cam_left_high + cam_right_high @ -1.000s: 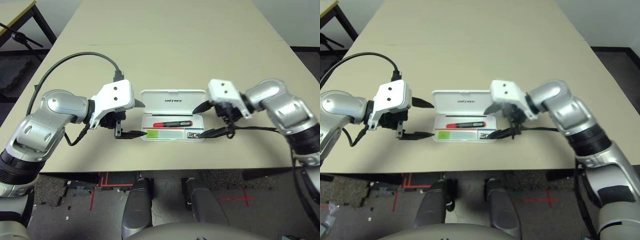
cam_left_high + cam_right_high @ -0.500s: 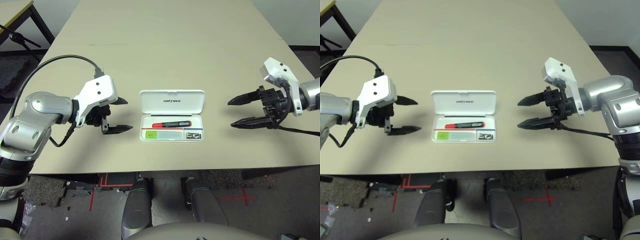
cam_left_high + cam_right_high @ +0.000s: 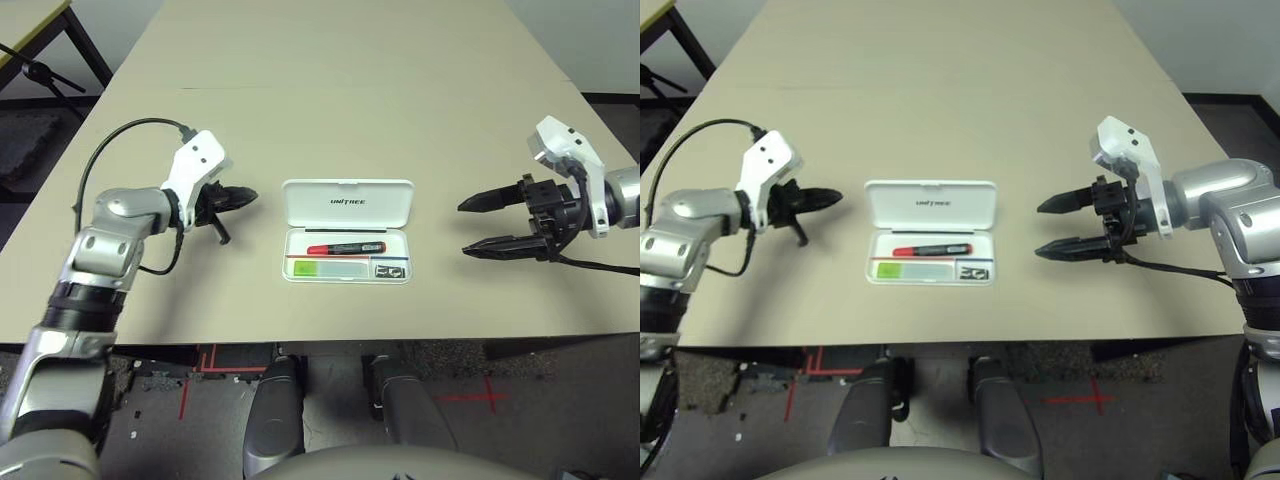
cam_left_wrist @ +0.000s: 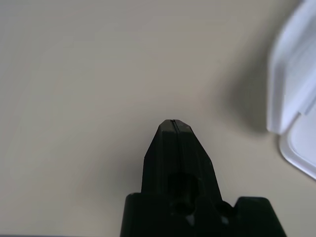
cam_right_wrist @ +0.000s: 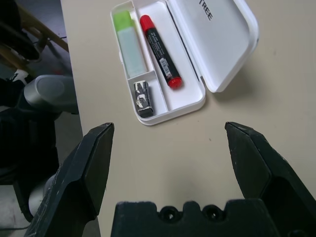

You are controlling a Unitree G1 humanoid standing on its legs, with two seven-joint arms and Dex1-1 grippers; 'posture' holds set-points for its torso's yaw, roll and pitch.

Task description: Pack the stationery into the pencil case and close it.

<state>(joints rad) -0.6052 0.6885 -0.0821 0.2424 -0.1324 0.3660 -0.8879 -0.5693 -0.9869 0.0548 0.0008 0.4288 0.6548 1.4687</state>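
Observation:
The white pencil case (image 3: 347, 203) lies open at the table's middle, its lid tilted back with the print facing me. In its tray rest a red marker (image 3: 345, 248), a pale-and-lime-green stick (image 3: 325, 268) and a small black-and-white eraser (image 3: 386, 271); the right wrist view has the marker (image 5: 159, 49), stick (image 5: 129, 44) and eraser (image 5: 142, 96) too. My left gripper (image 3: 245, 197) hovers just left of the lid, shut and empty, its fingers (image 4: 173, 143) pressed together. My right gripper (image 3: 466, 228) is well to the right of the case, open and empty, pointing at it.
The tan table (image 3: 340, 110) stretches far behind the case. Its front edge (image 3: 340, 338) runs close below the case. A black cable (image 3: 110, 150) loops off my left arm. Another table's corner and a black stand (image 3: 40, 60) sit at the far left.
Both grippers have drawn back from the ends of the case. The left gripper has shut; the right stays open. The case and its contents have not moved.

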